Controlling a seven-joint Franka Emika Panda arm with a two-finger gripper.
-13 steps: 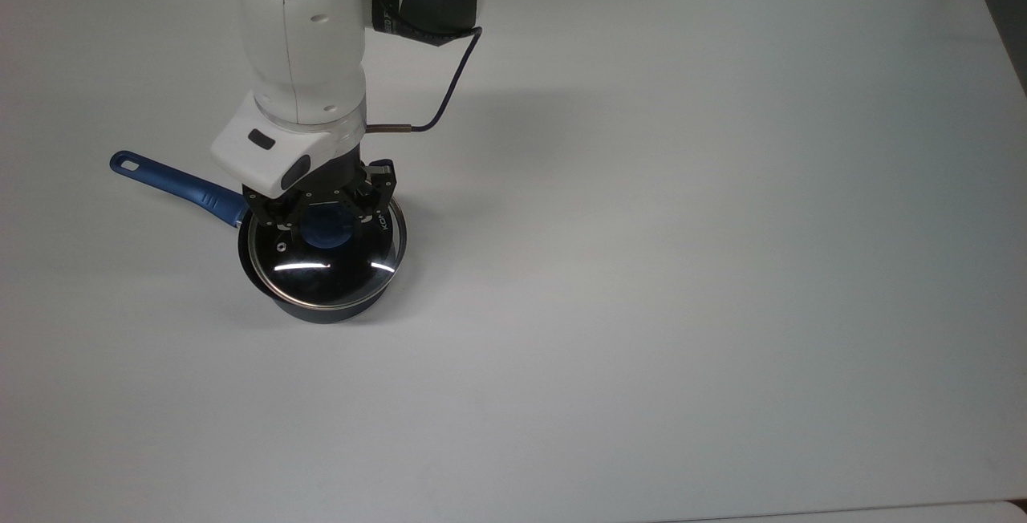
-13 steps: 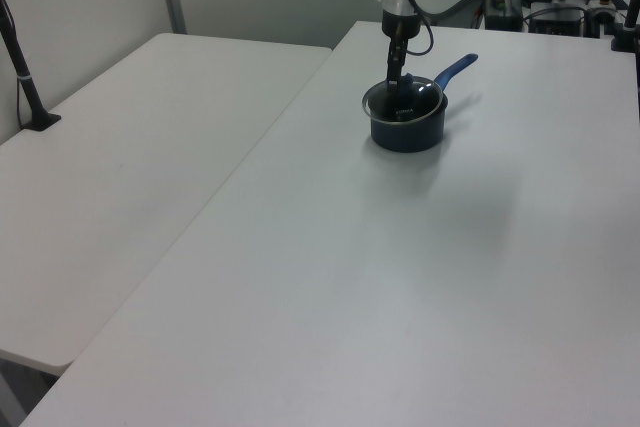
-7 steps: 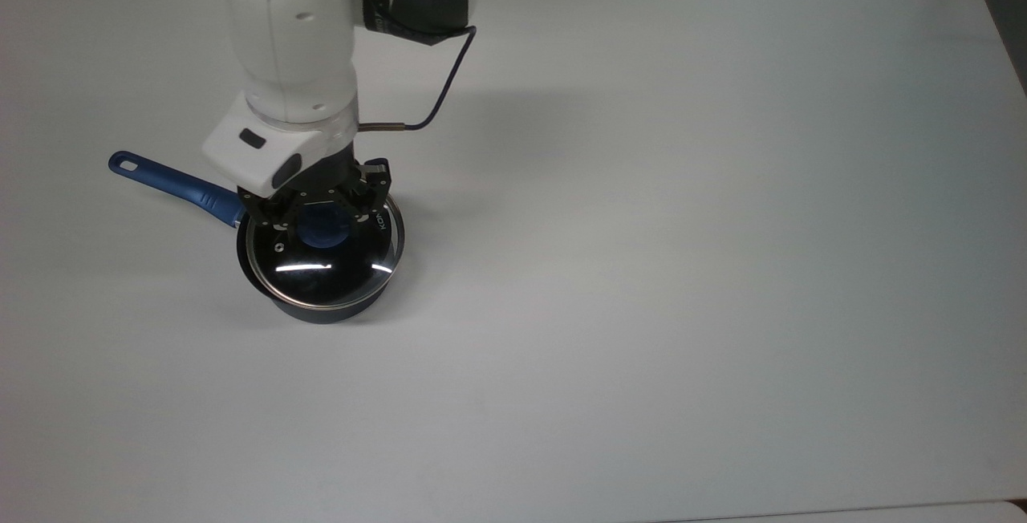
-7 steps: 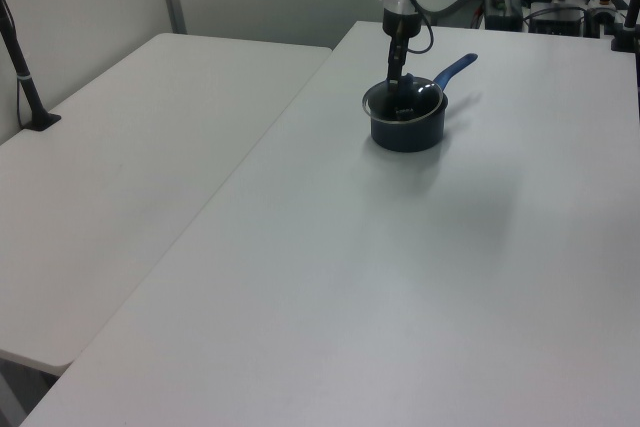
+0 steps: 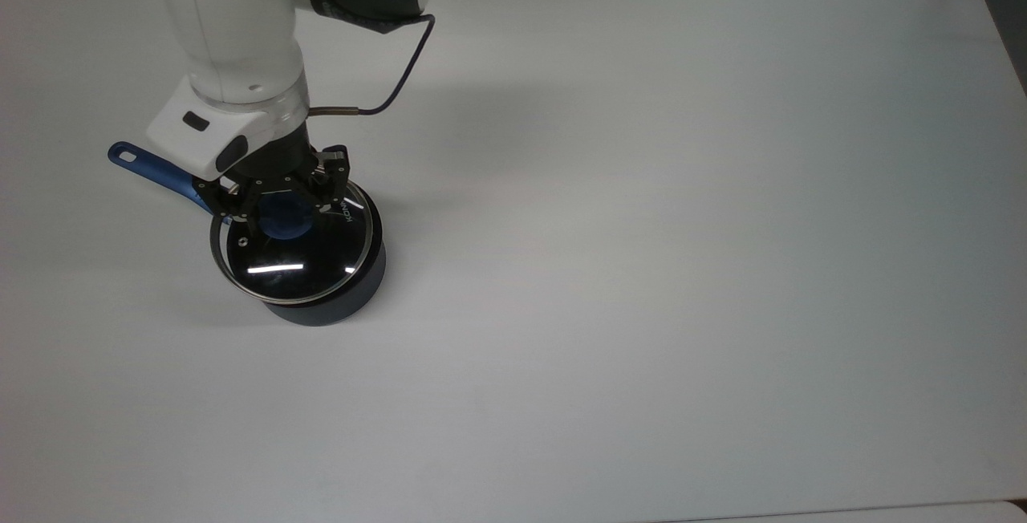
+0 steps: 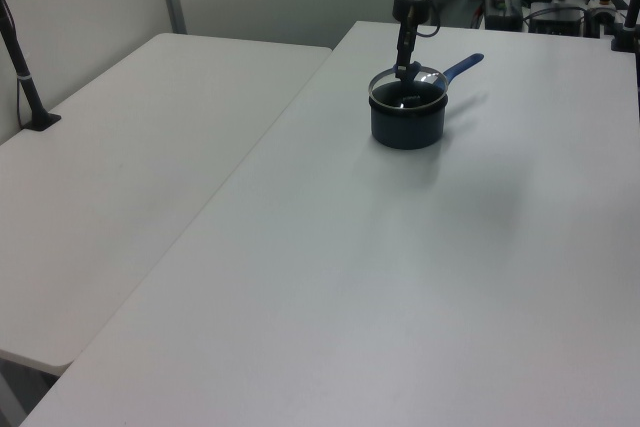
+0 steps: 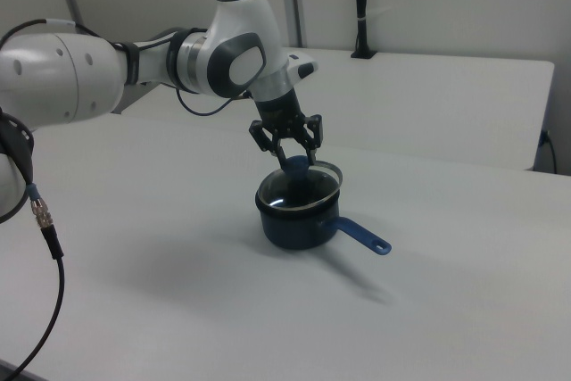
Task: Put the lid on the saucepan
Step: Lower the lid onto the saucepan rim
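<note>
Gripper (image 5: 282, 200) clamped on lid (image 5: 294, 254) knob, lid raised and tilted over pan (image 5: 325, 305), white table (image 5: 642, 266) bare and wide toward the top view's right, second table (image 6: 130, 157) alongside

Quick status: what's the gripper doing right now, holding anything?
Gripper: shut on the lid by its blue knob, holding it tilted just above the saucepan.
</note>
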